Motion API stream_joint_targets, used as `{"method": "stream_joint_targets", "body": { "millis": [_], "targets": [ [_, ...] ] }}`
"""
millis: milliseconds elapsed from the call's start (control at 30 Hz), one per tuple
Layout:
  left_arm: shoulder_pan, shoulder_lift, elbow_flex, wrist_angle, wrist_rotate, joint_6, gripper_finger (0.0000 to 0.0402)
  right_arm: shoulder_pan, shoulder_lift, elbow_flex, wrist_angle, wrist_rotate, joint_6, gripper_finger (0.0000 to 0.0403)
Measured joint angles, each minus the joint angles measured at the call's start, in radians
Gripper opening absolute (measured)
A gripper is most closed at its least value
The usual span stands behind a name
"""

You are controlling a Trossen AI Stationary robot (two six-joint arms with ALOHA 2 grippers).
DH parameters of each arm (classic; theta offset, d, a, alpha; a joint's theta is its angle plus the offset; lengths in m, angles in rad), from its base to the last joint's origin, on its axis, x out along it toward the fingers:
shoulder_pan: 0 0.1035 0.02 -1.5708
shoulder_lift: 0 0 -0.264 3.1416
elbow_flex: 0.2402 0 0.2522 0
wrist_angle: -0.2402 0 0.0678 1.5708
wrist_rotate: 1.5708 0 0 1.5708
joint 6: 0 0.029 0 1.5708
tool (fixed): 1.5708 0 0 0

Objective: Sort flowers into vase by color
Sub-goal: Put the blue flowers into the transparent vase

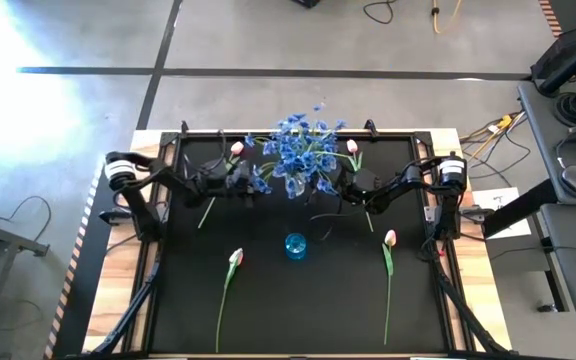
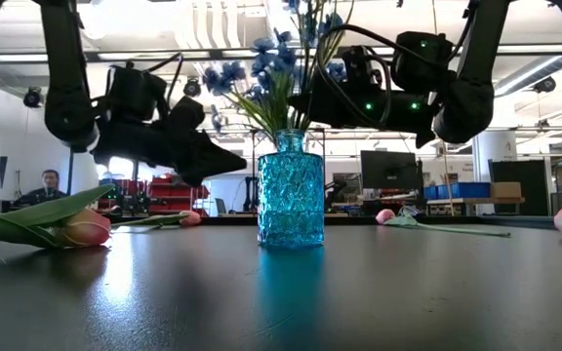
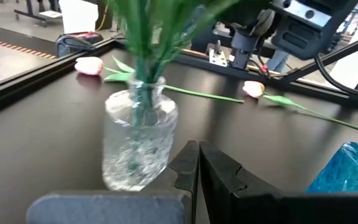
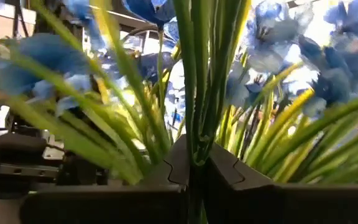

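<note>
A bunch of blue flowers (image 1: 303,148) stands with its green stems in a clear glass vase (image 3: 138,140) at the middle of the table's far half. An empty blue glass vase (image 1: 295,245) stands nearer the front. Several pink-white tulips lie flat on the mat: two far ones (image 1: 236,148) (image 1: 351,147) and two near ones (image 1: 235,258) (image 1: 389,238). My right gripper (image 4: 194,165) is shut on the blue flowers' stems, just right of the clear vase. My left gripper (image 3: 197,163) is shut, low beside the clear vase on its left, touching nothing that I can see. My right gripper pinches several green stems (image 4: 194,124) of the blue flowers between its two fingers, below the blossoms. The fingers come about level from the table's right side and lie across the stems. The stems stand upright in the hold, and their lower ends are in the clear vase.
The black mat is bounded by a raised black frame (image 1: 268,133), on a wooden table top. The two near tulips flank the blue vase (image 2: 291,190). A person (image 2: 50,183) sits in the room behind.
</note>
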Motion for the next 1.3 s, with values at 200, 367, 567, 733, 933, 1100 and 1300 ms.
{"method": "stream_joint_targets", "body": {
  "millis": [200, 367, 567, 733, 933, 1100, 1300],
  "targets": [
    [-0.007, 0.027, 0.009, 0.045, 0.011, -0.01, 0.0, 0.0, 0.0, 0.0, -0.046, 0.027, 0.032, 0.0013],
    [-0.007, 0.029, 0.013, 0.046, -0.013, -0.011, 0.0, -0.001, 0.002, -0.001, -0.068, 0.03, 0.051, 0.0013],
    [-0.007, 0.028, 0.008, 0.046, -0.043, -0.008, 0.0, 0.0, -0.004, -0.001, -0.068, 0.029, 0.051, 0.0013],
    [-0.007, 0.027, 0.009, 0.046, -0.044, -0.005, 0.0, 0.0, -0.03, 0.02, -0.112, 0.029, 0.06, 0.0013],
    [-0.007, 0.024, 0.009, 0.046, -0.045, -0.003, 0.0, 0.001, -0.076, 0.13, -0.391, 0.027, 0.079, 0.0013],
    [-0.007, 0.023, 0.008, 0.046, -0.054, 0.001, 0.0, 0.0, -0.103, 0.244, -0.656, 0.027, 0.096, 0.0013],
    [-0.006, 0.013, -0.007, 0.046, -0.102, 0.031, 0.0, 0.002, -0.111, 0.373, -0.906, 0.029, 0.129, 0.0013]
  ]
}}
